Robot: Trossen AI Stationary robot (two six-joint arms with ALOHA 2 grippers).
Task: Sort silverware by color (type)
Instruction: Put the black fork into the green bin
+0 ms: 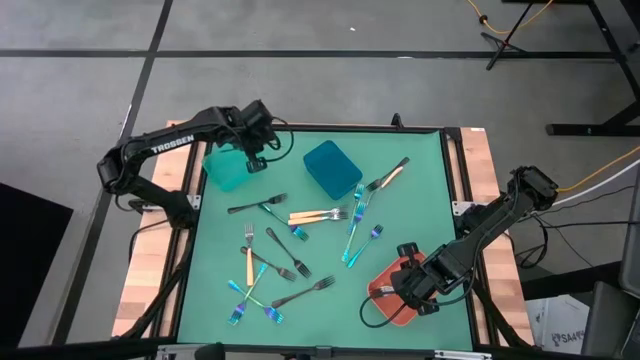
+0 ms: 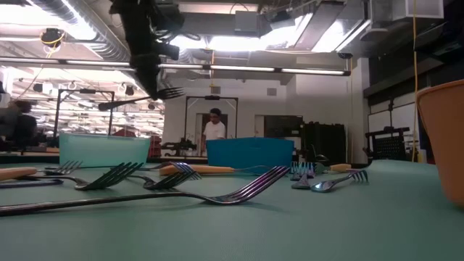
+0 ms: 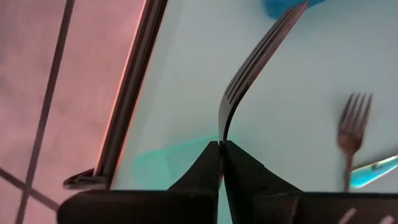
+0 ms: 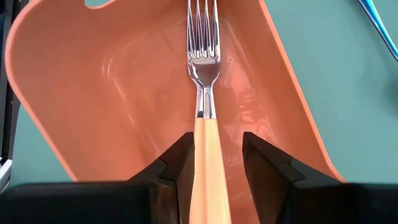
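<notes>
Right wrist view: right gripper [image 4: 214, 162], jaws apart, gold-handled fork [image 4: 203, 74] between them over the red bin [image 4: 74, 93]; left gripper [image 3: 222, 152] clamps a black fork [image 3: 249, 68] above the teal bin [image 1: 228, 168]; most forks [image 1: 290, 255] remain unsorted on the table [image 1: 420, 190].

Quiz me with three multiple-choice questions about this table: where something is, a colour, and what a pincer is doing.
1. Where is the left pincer?
A. over the light teal bin
B. over the coral bin
C. beside the blue bin

2. What colour is the handle of the fork between the right pincer fingers?
A. black
B. gold
C. blue-teal

3. How does the left pincer stand?
A. wide open
B. out of sight
C. shut on a dark fork

Answers: 1 A, the high view shows it above that bin. 2 B, the right wrist view shows the gold handle. 3 C, the left wrist view shows the fingers clamping it.
</notes>
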